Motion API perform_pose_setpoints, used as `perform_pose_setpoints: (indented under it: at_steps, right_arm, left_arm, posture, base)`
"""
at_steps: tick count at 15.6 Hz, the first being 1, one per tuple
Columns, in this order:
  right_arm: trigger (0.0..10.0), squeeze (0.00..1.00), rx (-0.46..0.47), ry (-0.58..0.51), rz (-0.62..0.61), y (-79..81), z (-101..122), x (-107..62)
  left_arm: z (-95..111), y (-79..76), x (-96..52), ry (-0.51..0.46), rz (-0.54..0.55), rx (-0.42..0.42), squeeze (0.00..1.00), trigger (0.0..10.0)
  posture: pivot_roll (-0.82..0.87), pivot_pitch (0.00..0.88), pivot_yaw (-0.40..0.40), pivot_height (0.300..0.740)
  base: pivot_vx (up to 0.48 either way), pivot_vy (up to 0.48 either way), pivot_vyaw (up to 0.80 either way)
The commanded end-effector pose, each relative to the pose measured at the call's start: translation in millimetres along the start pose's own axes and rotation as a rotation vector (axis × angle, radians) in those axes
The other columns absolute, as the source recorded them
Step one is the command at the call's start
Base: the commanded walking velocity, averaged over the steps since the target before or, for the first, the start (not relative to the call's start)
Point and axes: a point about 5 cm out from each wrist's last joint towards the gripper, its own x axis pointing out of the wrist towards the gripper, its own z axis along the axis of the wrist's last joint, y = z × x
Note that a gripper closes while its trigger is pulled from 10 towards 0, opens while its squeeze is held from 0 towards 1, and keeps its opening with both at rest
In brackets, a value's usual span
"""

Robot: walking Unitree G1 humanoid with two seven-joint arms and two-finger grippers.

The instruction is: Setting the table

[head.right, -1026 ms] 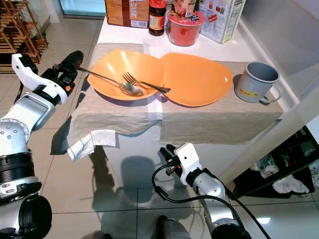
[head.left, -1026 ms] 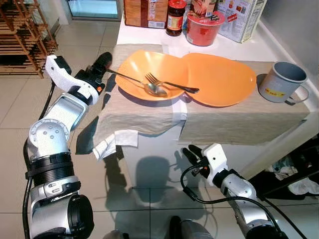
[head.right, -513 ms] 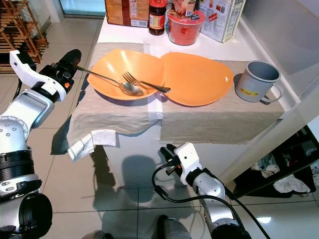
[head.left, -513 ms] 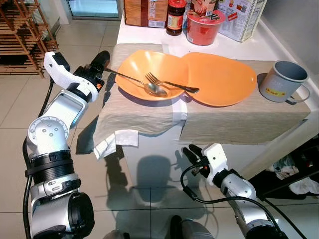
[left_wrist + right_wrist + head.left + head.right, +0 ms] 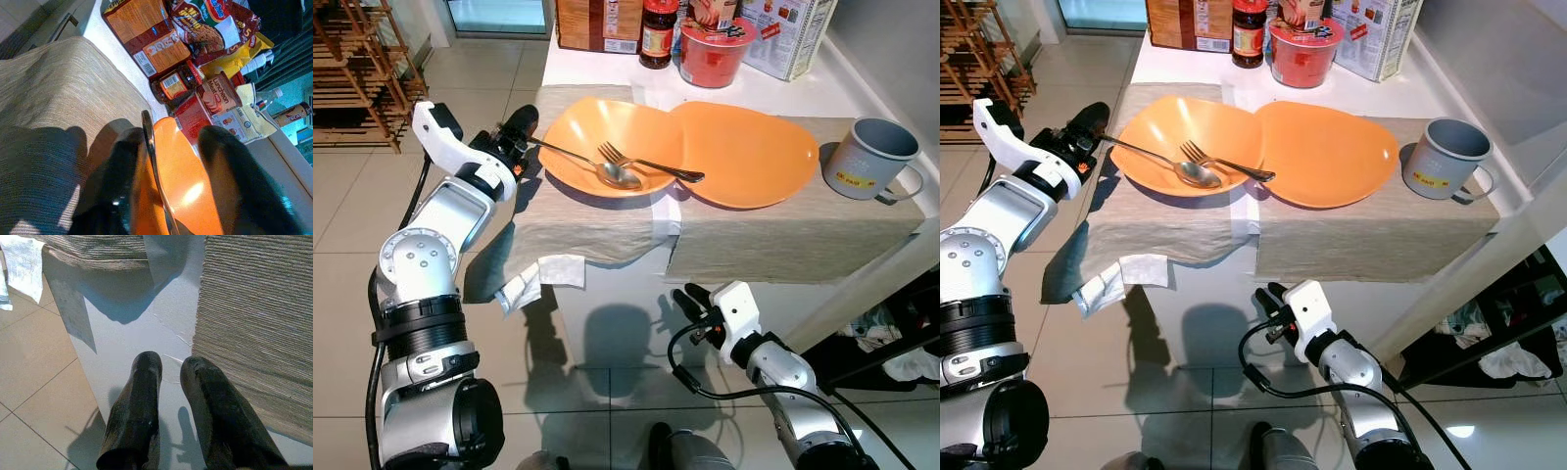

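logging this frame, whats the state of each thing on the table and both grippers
left plate: holds spoon and fork
spoon: handle between open left gripper fingers
fork: lying across both plates
right plate: only the fork's handle on it
mug: upright
right gripper: low, idle

The left arm point(image 5: 445, 230) was bent at the elbow and reached up and forward. Its white wrist pointed the left gripper point(image 5: 522, 125) ahead, and the two black fingers point(image 5: 112, 196) stood apart with a gap between them. The right arm point(image 5: 788, 377) was held low in front of the body. The right gripper point(image 5: 690, 299) pointed up and forward, and its two black fingers point(image 5: 132, 416) were close side by side with a thin gap, holding nothing.
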Motion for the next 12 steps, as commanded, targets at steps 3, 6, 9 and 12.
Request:
perform_pose_setpoints:
  at_steps: [3, 6, 9, 12]
  right_arm:
    - [10.0, 0.0, 0.009, 0.0, -0.015, -2.7, 0.0, -2.2]
    - [10.0, 0.0, 0.009, 0.001, -0.015, -2.7, 0.1, -1.8]
    - [10.0, 0.0, 0.007, 0.001, -0.017, -3.1, 0.2, -1.4]
    - [10.0, 0.0, 0.006, 0.001, -0.019, -3.7, 0.7, -0.8]
  left_arm:
    - [3.3, -9.5, 1.2, -0.005, -0.024, 0.025, 0.0, 0.0]
    - [3.9, -8.8, -0.4, -0.01, -0.021, 0.025, 0.0, 0.0]
    - [3.8, -9.1, -0.4, -0.012, -0.023, 0.024, 0.0, 0.0]
    - [5.7, -11.9, 0.0, -0.028, -0.03, 0.022, 0.0, 0.0]
  posture:
    - [-0.09, 0.122, -0.003, 0.74]
    - [-0.09, 0.12, -0.005, 0.74]
    - [-0.09, 0.118, -0.006, 0.74]
    - [-0.09, 0.116, -0.008, 0.74]
  base:
    - [0.0, 0.0, 0.0]
    - [0.0, 0.0, 0.0]
    - [0.0, 0.0, 0.0]
    - [0.0, 0.0, 0.0]
